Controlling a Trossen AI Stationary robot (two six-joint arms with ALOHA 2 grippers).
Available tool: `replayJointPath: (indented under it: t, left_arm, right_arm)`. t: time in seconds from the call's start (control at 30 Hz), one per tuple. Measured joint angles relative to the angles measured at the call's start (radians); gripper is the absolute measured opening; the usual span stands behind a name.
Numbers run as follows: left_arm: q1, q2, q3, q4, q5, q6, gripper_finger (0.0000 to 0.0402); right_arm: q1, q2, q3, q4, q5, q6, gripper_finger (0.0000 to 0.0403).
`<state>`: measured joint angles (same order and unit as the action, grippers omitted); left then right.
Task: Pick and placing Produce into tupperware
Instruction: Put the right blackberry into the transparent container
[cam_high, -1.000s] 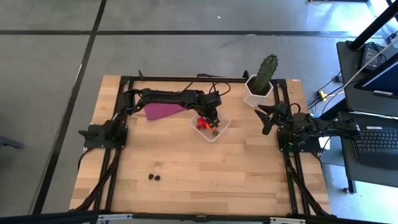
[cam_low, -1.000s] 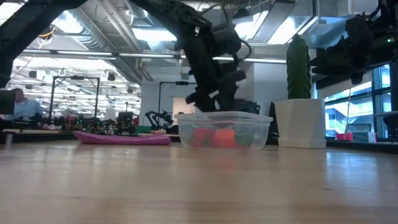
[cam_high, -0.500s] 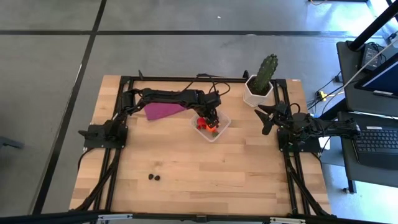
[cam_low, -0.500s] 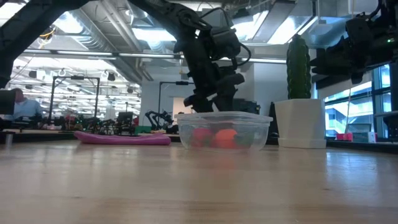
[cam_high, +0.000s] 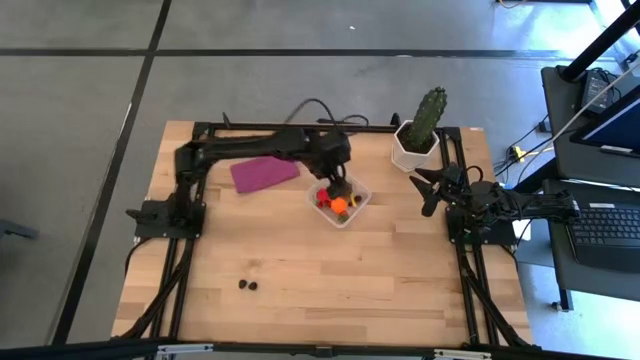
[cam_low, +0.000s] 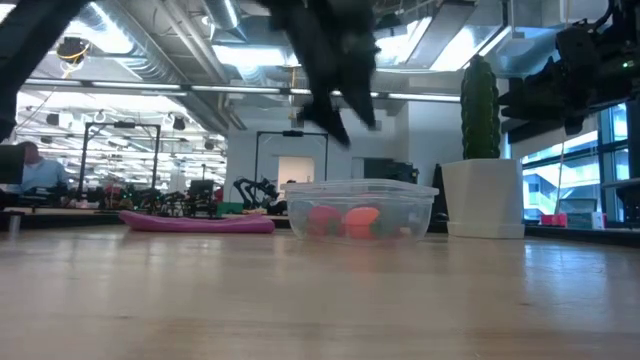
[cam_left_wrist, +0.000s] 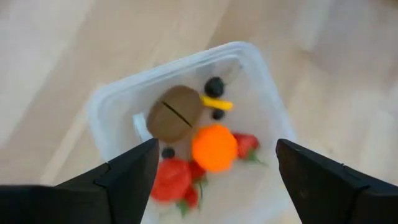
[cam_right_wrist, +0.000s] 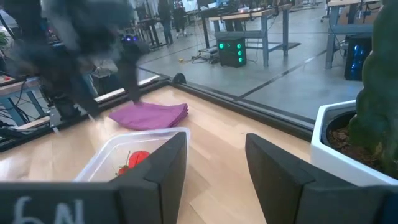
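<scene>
While my left hand (cam_high: 338, 180) hangs over the tupperware (cam_high: 339, 201) near the counter's (cam_high: 300, 280) far middle, two dark berries (cam_high: 247, 285) lie close together near the front edge; I judge them next, calling for a long reach. My right hand (cam_high: 428, 190) waits spread beside the cactus (cam_high: 428, 115).

Level across the counter, the clear box (cam_low: 361, 210) shows red and orange through its wall.

Past my own fingers (cam_left_wrist: 124, 177), parted and empty, I see the kiwi (cam_left_wrist: 173, 113), orange ball (cam_left_wrist: 214, 147), strawberries (cam_left_wrist: 172, 181) and yellow piece (cam_left_wrist: 216, 102) inside.

From the right wrist, a strawberry (cam_right_wrist: 138, 157) shows inside the box.
</scene>
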<state>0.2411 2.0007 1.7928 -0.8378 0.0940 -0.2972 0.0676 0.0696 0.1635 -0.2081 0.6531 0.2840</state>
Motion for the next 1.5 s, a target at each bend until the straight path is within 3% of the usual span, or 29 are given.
replayJointPath:
  t: [0.3, 0.47, 0.77, 0.97, 1.2, 1.5]
  left_arm:
    - [-0.091, -0.327, 0.080, -0.311, -0.140, 0.044, 0.0316]
    - [-0.159, -0.473, 0.079, -0.430, -0.153, -0.019, 0.0316]
    - [-0.330, -0.568, 0.078, -0.741, -0.151, -0.159, 0.0316]
    - [-0.495, -0.558, -0.019, -0.723, -0.179, -0.165, 0.0316]
    - [-0.612, -0.554, -0.302, -0.695, -0.242, -0.333, 0.0316]
    - [-0.713, -0.554, -0.648, -0.259, -0.243, -0.409, 0.0316]
  right_arm:
    - [0.000, 0.001, 0.000, 0.010, -0.001, 0.054, 0.0168]
    - [0.000, 0.001, 0.000, 0.007, -0.001, 0.051, 0.0168]
    - [0.000, 0.002, 0.000, -0.010, -0.003, 0.153, 0.0168]
    - [0.000, 0.002, 0.000, -0.007, -0.003, 0.186, 0.0168]
    - [0.000, 0.002, 0.000, -0.007, -0.008, 0.258, 0.0168]
    - [0.000, 0.002, 0.000, -0.007, -0.012, 0.292, 0.0168]
